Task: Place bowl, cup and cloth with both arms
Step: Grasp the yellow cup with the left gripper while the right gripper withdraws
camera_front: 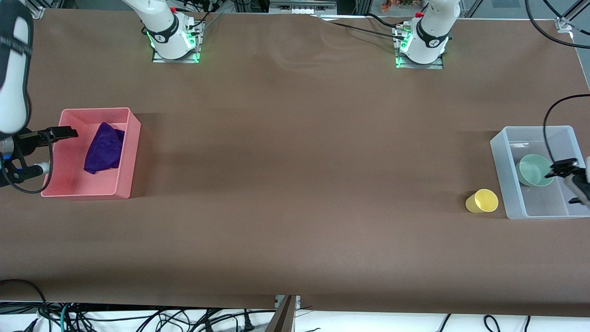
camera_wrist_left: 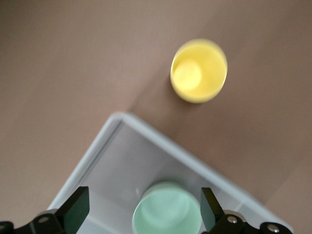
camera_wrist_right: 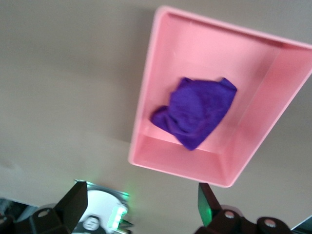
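- The bowl (camera_front: 534, 170) sits in the clear bin (camera_front: 502, 170), cloth (camera_front: 104, 148) in the pink bin (camera_front: 131, 152); both look placed.
- The cup (camera_front: 482, 201) stands on the table just beside the clear bin, probably next.
- Left gripper (camera_wrist_left: 144, 207) hangs spread wide over the bowl; right gripper (camera_wrist_right: 141, 204), also spread and empty, is over the pink bin's edge.

A wide table (camera_front: 295, 184) fills almost the whole front view, covered in plain matte brown sheeting that shows faint wrinkles near the top middle, between the two metal base plates (camera_front: 175, 56) bolted along that edge. Green indicator lights glow at those plates and spill a little onto the brown surface. Lighting is soft and even, with broad dim bands across the tabletop. Past the nearest edge lies a pale floor (camera_front: 138, 320) strewn with tangled black cables (camera_front: 184, 318). Aluminium framing (camera_front: 564, 23) and more cables line the top edge.
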{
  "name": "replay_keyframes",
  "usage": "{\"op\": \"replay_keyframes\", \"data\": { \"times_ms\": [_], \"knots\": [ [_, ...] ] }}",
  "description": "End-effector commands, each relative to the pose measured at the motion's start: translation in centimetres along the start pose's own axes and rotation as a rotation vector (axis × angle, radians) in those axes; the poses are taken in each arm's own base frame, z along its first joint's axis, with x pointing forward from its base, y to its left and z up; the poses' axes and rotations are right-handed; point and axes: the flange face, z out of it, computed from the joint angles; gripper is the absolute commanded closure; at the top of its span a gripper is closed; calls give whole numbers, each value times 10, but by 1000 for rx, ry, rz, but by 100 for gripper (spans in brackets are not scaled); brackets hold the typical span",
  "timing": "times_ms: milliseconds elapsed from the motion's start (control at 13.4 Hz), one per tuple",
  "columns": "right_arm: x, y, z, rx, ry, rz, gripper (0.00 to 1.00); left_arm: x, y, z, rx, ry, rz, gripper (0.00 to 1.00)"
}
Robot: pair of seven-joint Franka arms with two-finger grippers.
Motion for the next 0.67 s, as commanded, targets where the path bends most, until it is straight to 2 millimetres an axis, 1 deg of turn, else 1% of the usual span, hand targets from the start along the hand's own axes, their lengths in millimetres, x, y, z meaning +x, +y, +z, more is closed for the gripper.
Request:
{"op": "replay_keyframes", "data": {
  "times_ms": [0,74,149,223,298,372,446,521,595],
  "knots": [
    [-14,-29,-42,-12,65,41,0,52,17,30,-68,23,-79,0],
    [-17,-33,-54,-20,88,35,0,61,17,51,-93,43,-100,0],
    [-22,-34,-64,-21,108,32,0,67,12,73,-80,61,-98,0],
    [-35,-39,-81,-28,151,33,0,72,7,85,-40,90,-95,2],
    [-47,-44,-93,-39,176,34,0,73,7,100,-41,94,-87,12],
    [-63,-50,-110,-45,224,23,0,73,10,115,-63,85,-84,32],
    [-71,-51,-116,-53,274,21,0,73,12,125,-76,80,-84,57],
    [-89,-49,-120,-53,338,24,0,74,13,132,-84,77,-82,83],
    [-111,-49,-117,-48,374,32,0,74,12,135,-89,75,-84,100]
  ]
}}
